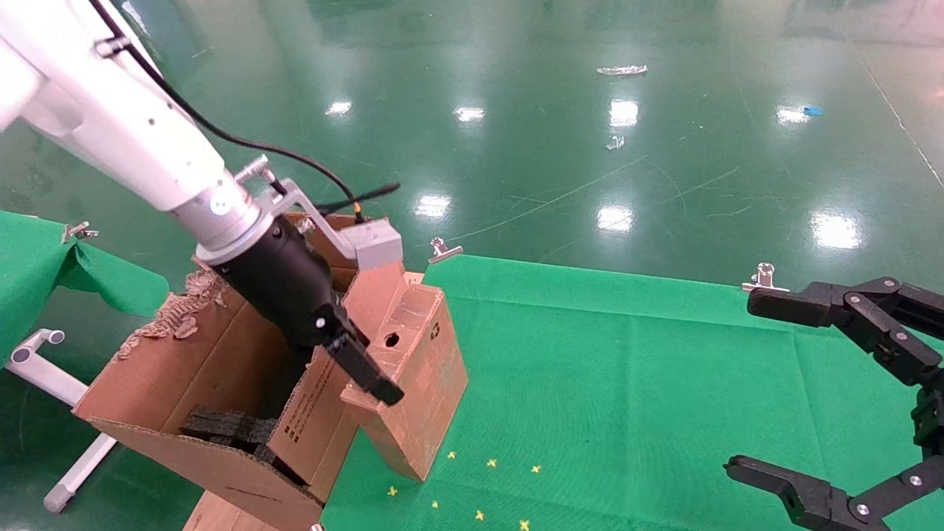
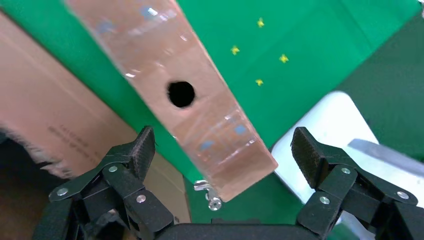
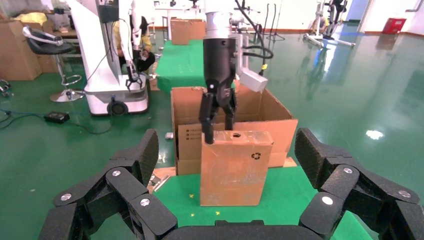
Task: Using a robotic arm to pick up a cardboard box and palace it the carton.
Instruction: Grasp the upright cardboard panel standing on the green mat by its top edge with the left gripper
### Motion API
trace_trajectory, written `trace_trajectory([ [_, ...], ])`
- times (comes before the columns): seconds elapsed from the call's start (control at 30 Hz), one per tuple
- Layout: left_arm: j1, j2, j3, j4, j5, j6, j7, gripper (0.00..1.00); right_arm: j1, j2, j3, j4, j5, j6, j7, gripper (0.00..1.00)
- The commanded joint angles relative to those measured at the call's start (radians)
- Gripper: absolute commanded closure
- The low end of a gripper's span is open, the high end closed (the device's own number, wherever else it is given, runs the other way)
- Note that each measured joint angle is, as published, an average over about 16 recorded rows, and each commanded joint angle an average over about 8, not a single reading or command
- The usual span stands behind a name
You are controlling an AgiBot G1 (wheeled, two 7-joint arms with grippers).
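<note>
The cardboard box [image 1: 431, 354] stands upright on the green table, right beside the carton [image 1: 147, 369], with its round hole on the top face. The robotic arm is my left one. Its gripper [image 1: 369, 361] hangs over the box's top end, on the side nearer the carton. In the left wrist view the gripper [image 2: 223, 145] is open, its pads wide apart and clear of the taped box [image 2: 165, 55] between them. The right wrist view shows the box [image 3: 232, 170] with one left finger in front of its top corner. My right gripper [image 1: 748, 383] is parked open at the table's right.
Black foam blocks [image 1: 221, 428] lie inside the carton, whose far-left flap is torn. The green cloth [image 1: 627, 369] is held by metal clips [image 1: 442, 251] and bears small yellow marks [image 1: 479, 487]. A white tube frame [image 1: 51, 376] stands left of the carton, above green floor.
</note>
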Motion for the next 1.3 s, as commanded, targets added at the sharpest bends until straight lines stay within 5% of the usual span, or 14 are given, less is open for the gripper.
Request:
trace_trajectory([
  [0.03,-0.011,0.011,0.026,0.015,-0.016,-0.003,-0.035,0.00,0.000,0.000,0.000,0.000,0.000,0.000,0.000,0.00],
  [0.33,0.014,0.048,0.067,0.041,-0.046,-0.025,-0.031,0.01,0.000,0.000,-0.001,0.000,0.001,0.000,0.000,0.00],
  [0.43,0.019,0.061,0.078,0.047,-0.035,-0.037,-0.025,0.15,0.000,0.000,-0.001,0.000,0.001,0.000,0.000,0.02],
  [0.63,0.030,0.075,0.091,0.046,-0.018,-0.051,-0.020,0.82,0.000,0.001,-0.001,0.000,0.001,0.001,-0.001,0.70],
  [0.73,0.029,0.080,0.098,0.040,-0.008,-0.054,-0.021,0.99,0.000,0.001,-0.002,0.000,0.001,0.001,-0.001,0.98],
  [1.3,-0.001,0.056,0.116,-0.089,0.031,-0.080,-0.042,1.00,0.001,0.001,-0.003,0.000,0.002,0.001,-0.001,1.00],
])
